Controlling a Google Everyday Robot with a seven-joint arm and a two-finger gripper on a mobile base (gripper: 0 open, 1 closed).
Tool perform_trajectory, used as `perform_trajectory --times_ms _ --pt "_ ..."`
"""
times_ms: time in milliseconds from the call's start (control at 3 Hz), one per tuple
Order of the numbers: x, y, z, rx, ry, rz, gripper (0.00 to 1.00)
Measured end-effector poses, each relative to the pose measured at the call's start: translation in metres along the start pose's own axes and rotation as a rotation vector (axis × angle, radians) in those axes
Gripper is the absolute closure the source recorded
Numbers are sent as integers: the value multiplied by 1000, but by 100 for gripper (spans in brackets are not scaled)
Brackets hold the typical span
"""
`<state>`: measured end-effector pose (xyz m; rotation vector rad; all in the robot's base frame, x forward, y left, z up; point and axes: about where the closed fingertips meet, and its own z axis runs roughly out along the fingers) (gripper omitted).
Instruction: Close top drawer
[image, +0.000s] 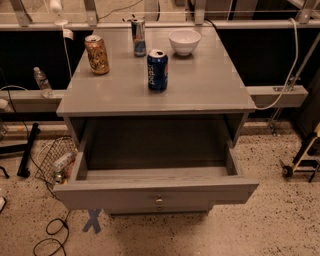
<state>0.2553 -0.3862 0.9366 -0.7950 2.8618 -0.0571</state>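
Note:
The top drawer (155, 192) of the grey cabinet stands pulled far out toward the camera. Its wide grey wood-grain front panel carries a small round metal knob (159, 201) at centre. The inside of the drawer (155, 150) looks empty. Just below the front panel a smaller grey drawer front with its own knob (159, 208) shows. The gripper and the arm are not in view.
On the cabinet top (210, 85) stand a blue Pepsi can (157, 70), a brown can (97, 55), a slim can (138, 37) and a white bowl (184, 42). A wire basket (55, 160) and cables lie on the floor at left. A blue tape cross (93, 221) marks the floor.

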Motion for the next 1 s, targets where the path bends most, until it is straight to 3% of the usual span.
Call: perform_trajectory --times_ms 333,667,1000 --pt "-15 -3 46 -77 31 8 0" --pt "-39 2 70 -115 16 -4 0" --pt "-39 2 70 -115 16 -4 0"
